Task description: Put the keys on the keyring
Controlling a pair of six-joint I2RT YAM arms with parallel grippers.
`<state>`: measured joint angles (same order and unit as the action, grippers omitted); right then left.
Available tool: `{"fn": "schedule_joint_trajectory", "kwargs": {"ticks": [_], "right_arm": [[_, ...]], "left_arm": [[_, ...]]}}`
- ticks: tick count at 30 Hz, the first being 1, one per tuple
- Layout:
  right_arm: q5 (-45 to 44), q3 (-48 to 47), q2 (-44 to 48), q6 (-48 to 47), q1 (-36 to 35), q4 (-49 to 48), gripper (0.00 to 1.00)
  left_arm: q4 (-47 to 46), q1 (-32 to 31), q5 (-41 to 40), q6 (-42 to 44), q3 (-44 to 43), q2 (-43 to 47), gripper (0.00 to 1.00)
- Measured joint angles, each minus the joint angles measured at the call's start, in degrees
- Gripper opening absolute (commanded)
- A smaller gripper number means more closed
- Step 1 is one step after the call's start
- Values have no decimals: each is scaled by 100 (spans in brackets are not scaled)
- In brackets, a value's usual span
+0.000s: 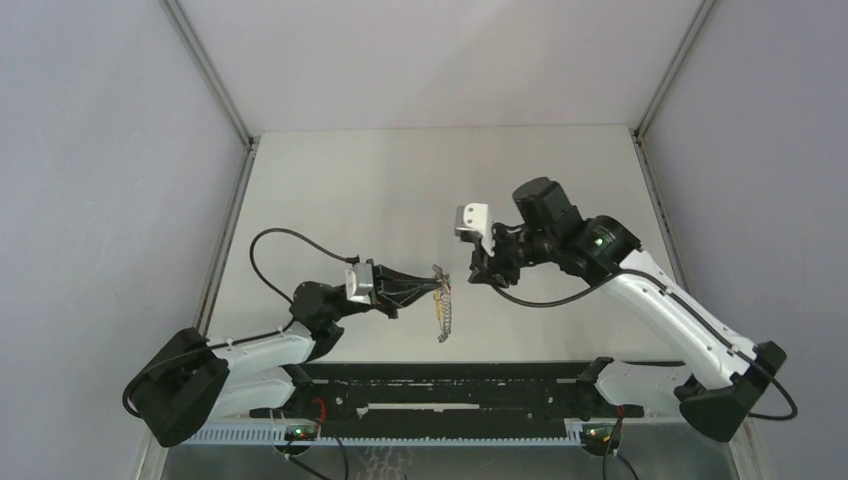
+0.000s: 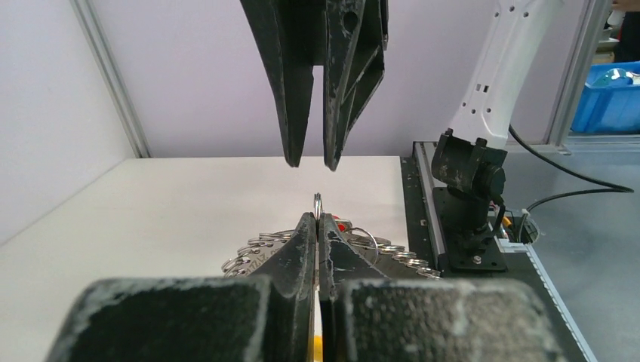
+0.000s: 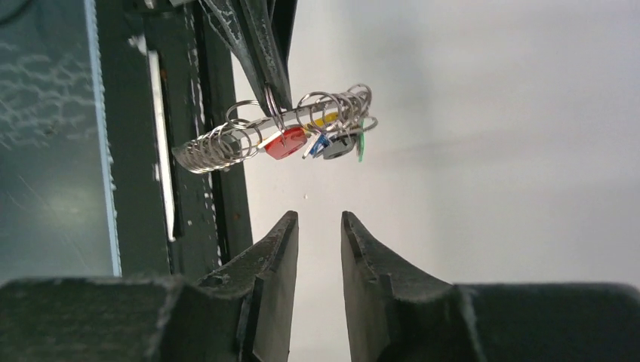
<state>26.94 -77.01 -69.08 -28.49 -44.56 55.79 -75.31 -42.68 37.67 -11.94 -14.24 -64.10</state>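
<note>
- We are seeing the left gripper (image 1: 432, 284) pinching shut on one wire loop of the keyring (image 3: 215, 147), a bunch of linked metal rings, and holding it up off the surface (image 1: 400, 180).
- The rest of the bunch is hanging from the fingertips; in the top view it is trailing toward the near edge.
- The keys are dangling among the rings. The red key (image 3: 284, 143) is sitting just beside the pinch point. The yellow key (image 3: 326, 119), blue key (image 3: 317, 145) and green key (image 3: 361, 143) are clustering just past it.
- The right gripper (image 3: 319, 226) is facing the bunch, near but not touching, its jaws standing slightly parted with nothing between them.
</note>
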Motion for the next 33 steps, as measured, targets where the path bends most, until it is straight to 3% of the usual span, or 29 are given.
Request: {"fn": "schedule_joint_trajectory", "kwargs": {"ticks": [5,13,33], "right_arm": [[1202,610,455,299,686,-898,28],[2299,1045,315,708,822,-1915,28],[2900,1058,-31,896,813,-2369,14]], "left_arm": [[-9,9,-57,7,0,109,0],[-44,39,-127,9,0,166,0],[-46,50,-138,7,0,299,0]]}}
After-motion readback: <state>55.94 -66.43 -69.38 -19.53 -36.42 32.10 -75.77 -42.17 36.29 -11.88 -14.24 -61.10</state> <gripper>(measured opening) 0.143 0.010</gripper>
